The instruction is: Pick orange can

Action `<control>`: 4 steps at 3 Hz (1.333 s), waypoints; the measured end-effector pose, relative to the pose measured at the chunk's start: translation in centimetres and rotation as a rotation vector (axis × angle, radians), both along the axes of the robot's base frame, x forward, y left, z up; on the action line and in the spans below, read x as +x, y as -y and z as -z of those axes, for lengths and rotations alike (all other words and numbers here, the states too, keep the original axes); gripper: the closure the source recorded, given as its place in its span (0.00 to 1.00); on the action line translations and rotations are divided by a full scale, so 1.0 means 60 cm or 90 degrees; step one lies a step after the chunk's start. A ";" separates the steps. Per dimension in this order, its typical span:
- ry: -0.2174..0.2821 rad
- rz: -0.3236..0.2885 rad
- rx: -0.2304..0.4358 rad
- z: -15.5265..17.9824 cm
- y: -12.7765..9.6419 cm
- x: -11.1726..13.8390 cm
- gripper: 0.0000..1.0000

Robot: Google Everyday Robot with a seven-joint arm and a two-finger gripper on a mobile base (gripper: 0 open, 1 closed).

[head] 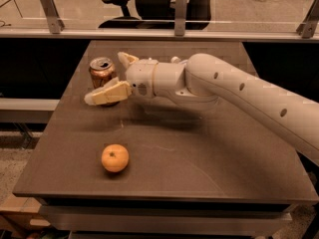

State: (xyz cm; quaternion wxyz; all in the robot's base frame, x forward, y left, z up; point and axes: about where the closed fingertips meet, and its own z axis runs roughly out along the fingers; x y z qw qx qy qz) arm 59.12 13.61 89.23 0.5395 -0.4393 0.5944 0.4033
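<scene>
The orange can point(101, 71) stands upright at the back left of the dark table point(199, 168), copper-orange with a silver pull-tab top. My gripper point(105, 77) is open around it: the near finger point(106, 94) lies across the can's lower front, and the far finger point(126, 59) sits behind the can to its right. The can rests on the table between them. The white arm point(239, 93) reaches in from the right.
A round orange fruit point(115, 158) lies at the front left of the table. A glass railing with metal posts point(50, 10) runs behind the table, with an office chair point(149, 1) beyond it. The table's left edge is close to the can.
</scene>
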 end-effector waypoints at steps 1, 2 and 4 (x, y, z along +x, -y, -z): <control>-0.004 -0.016 0.006 0.006 -0.013 0.001 0.00; -0.004 -0.029 0.002 0.006 -0.018 0.000 0.16; -0.003 -0.042 -0.012 0.000 -0.016 -0.001 0.62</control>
